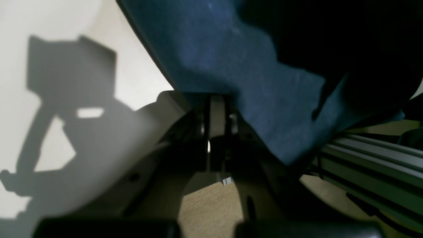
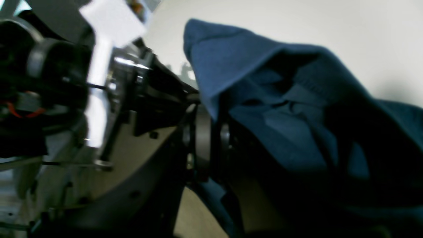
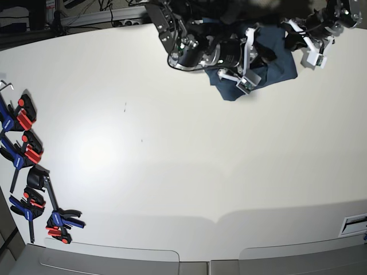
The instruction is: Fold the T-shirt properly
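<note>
Both grippers clenched on the cloth, far table edge.
We see the left gripper (image 1: 216,99) and right gripper (image 2: 211,132) pinching the dark navy-blue cotton T-shirt (image 3: 275,66), bunched between them.

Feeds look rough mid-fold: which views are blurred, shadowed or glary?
Left wrist: soft focus, T-shirt half lost in black, hard arm shadow on the table. Right wrist: blurred, blown-out white patch top left. Base: sharp, mild glare mid-table, edges curve.
</note>
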Controlling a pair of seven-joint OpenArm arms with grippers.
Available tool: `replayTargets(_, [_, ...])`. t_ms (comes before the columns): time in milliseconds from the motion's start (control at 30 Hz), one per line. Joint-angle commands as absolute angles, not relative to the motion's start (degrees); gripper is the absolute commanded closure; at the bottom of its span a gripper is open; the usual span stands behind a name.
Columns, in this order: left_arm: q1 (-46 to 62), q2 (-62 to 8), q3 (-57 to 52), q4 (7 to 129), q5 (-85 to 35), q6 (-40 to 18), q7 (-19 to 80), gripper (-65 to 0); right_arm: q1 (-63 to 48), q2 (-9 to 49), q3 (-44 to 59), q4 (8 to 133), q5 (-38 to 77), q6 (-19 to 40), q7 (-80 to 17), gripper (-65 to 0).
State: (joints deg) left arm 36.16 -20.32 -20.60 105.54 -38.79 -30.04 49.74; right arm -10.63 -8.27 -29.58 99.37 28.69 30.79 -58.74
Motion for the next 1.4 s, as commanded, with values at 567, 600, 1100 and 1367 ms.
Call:
replayTargets(567, [36.3, -20.8, -20.9, 106.4, -39.6, -30.2, 48.3, 0.0, -10.1, -9.0, -30.1, 100.4, 44.4, 38.9, -56.4, -33.4])
replayTargets(600, [36.3, -20.8, -20.9, 106.4, -39.6, -30.2, 48.3, 0.0, -10.1, -9.0, -30.1, 100.4, 45.8, 39.2, -56.4, -33.4])
replayTargets(1100, [36.3, -20.8, -20.9, 106.4, -39.6, -30.2, 48.2, 0.0, -1.0, -9.0, -15.8, 107.1, 36.8, 39.7, -63.9, -1.8])
replayTargets(1367, [36.3, -20.8, -20.9, 106.4, -39.6, -30.2, 48.1, 0.0, -2.8, -9.0, 6.0, 108.4, 34.8, 36.3, -64.7, 0.0])
